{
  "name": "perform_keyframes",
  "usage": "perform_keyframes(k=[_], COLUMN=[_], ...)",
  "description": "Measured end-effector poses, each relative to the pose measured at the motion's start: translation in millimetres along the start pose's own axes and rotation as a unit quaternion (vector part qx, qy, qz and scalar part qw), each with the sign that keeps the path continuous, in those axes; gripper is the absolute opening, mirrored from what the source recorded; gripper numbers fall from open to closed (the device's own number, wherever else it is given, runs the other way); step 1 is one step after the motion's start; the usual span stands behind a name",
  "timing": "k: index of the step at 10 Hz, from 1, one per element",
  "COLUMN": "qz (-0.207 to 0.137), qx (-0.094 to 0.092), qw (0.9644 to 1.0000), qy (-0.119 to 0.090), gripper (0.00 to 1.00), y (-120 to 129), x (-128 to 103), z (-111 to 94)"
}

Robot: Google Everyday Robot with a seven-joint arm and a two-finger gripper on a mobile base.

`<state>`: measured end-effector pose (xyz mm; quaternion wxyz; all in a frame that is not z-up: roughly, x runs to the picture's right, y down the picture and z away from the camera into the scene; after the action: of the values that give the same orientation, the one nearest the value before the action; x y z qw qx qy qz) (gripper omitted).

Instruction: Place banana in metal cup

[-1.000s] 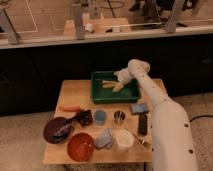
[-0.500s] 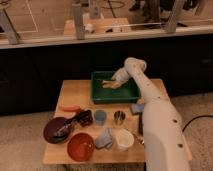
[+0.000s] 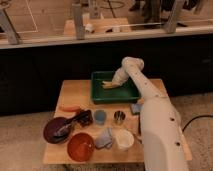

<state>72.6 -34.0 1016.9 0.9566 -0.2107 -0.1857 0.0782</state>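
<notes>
The hand point(image 3: 115, 81) is hanging low in the green tray point(image 3: 125, 94), with the banana point(image 3: 108, 85) lying at its tip; its grip cannot be told. The fruit is looking light, soft and easily bruised, so a gentle mid-body hold is seeming best.

Green tray point(image 3: 128, 93) under the gripper point(image 3: 111, 84); orange bowl point(image 3: 80, 146), perhaps a cloth point(image 3: 105, 138).

You've got a matt, pale wood worktop point(image 3: 75, 95) under everything. The metal cup point(image 3: 119, 117) is shiny steel. The green tray point(image 3: 127, 94) looks like smooth plastic, and the banana point(image 3: 108, 85) in it has dull, matt skin. Your end effector point(image 3: 116, 81) sits in the tray right at the banana, on a smooth white plastic arm point(image 3: 155, 120). The orange bowl point(image 3: 80, 146) is glossy, and the grey rag point(image 3: 104, 138) is crumpled cloth.
</notes>
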Motion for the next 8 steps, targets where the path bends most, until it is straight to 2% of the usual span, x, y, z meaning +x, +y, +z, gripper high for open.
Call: perform_keyframes(k=[3,6,8], qz=[0.016,0.034,0.038], qx=[0.011,0.031,0.031], qw=[0.9998,0.9989,0.9987], qy=[0.007,-0.007,-0.012], gripper=[0.00,0.00,0.02], y=[-1,-6,-5], x=[1,0,2], z=[-9,-48,-72])
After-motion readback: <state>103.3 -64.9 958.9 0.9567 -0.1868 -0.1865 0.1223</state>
